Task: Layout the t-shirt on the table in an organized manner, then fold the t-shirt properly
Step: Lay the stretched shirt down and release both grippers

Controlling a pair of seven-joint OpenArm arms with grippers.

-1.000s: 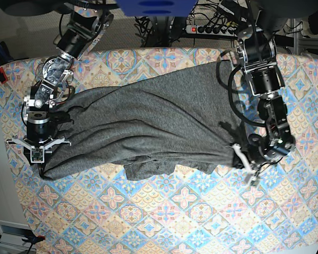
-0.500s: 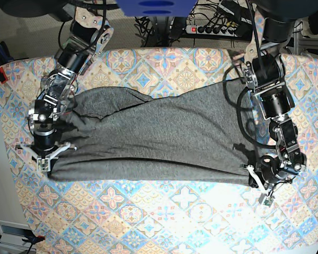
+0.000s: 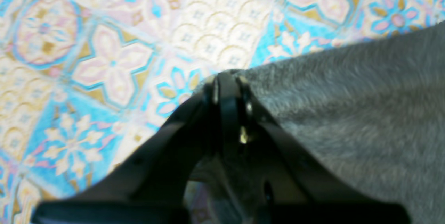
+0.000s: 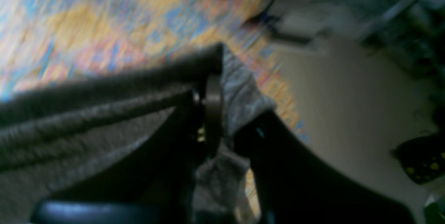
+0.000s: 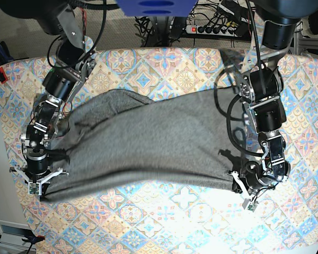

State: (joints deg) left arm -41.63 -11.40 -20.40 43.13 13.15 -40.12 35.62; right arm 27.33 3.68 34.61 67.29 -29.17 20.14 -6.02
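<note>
Even bright overhead light, soft shadows, right wrist view motion-blurred (left softer)

t-shirt (image 5: 148,143) | dark grey, spread wide | on table (image 5: 175,222)

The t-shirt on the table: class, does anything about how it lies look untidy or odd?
Yes. The t-shirt is not flat: it stretches as a slanted band between the left tool and right tool, both pinching corners, its far edge humped and folded.
</note>
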